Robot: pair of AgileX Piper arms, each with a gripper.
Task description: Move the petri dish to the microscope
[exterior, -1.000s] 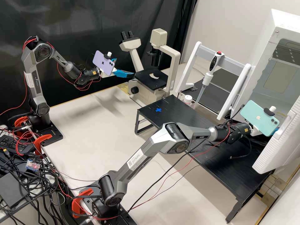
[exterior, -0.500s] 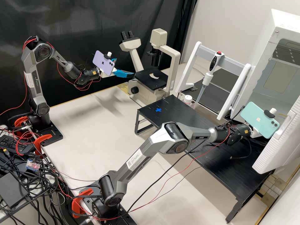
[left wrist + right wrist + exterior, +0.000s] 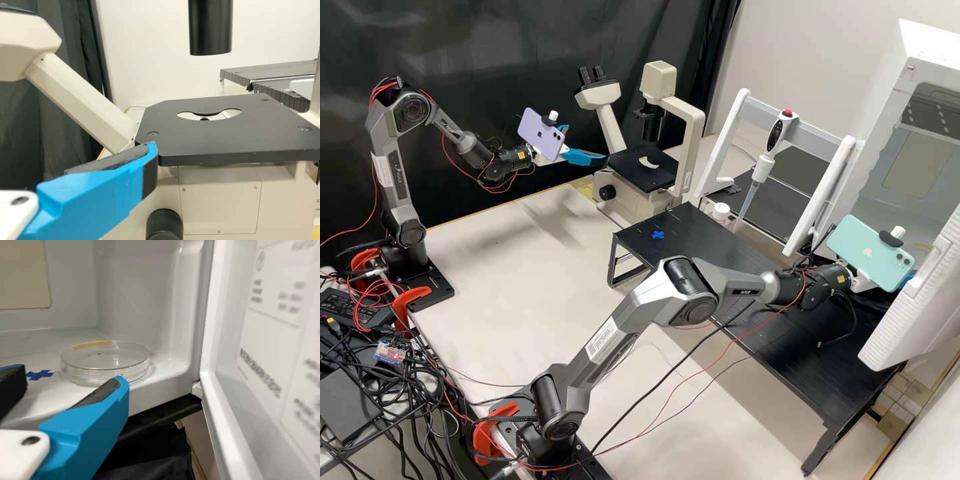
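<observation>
Your left claw (image 3: 587,143), right claw (image 3: 73,381): fingers apart. Off-centre advance may shove petri dish (image 3: 104,361) against chamber wall (image 3: 142,300).

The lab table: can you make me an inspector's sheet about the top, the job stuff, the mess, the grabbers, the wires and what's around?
Surface: pale tabletop; black stand with blue cross
Job's things: petri dish inside open white cabinet; microscope beyond the stand
Clutter: dark box beside wires
Grippers: left gripper open near microscope; right gripper open by dish
Cables: black and red, tangled near arm bases
Surroundings: black curtain, pipette
</observation>
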